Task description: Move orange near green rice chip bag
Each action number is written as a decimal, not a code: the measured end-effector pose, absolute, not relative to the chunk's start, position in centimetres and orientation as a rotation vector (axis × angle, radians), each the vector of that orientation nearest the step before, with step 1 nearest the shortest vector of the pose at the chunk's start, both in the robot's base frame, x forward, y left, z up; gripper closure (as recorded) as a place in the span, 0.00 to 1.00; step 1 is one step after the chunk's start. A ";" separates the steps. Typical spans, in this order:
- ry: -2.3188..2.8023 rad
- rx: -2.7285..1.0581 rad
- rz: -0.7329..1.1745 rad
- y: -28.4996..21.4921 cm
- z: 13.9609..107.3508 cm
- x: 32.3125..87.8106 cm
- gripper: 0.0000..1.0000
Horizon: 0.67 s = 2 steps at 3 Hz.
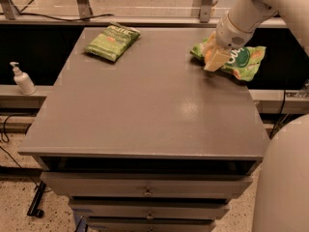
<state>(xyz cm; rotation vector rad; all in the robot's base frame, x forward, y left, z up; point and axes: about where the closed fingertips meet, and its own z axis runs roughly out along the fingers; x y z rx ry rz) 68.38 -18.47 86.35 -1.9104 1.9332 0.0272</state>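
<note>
The green rice chip bag [241, 61] lies at the table's far right edge, bright green with white letters and orange corners. My gripper [212, 61] is low over the bag's left end, just above the table. Its pale fingers [218, 58] are opening around a small orange patch, the orange [208, 56], which they mostly hide. The orange is right against the left end of the bag.
A smaller dull olive-green bag [112, 42] lies at the table's far left. A white pump bottle [21, 79] stands on a ledge left of the table [145, 110]. My white arm [260, 4] reaches in from the upper right. Drawers sit below the table front.
</note>
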 end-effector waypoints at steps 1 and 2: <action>1.934 -1.915 0.030 -18.3 86.2 68.4 0.13; 1.935 -1.913 0.032 -18.2 86.1 68.4 0.00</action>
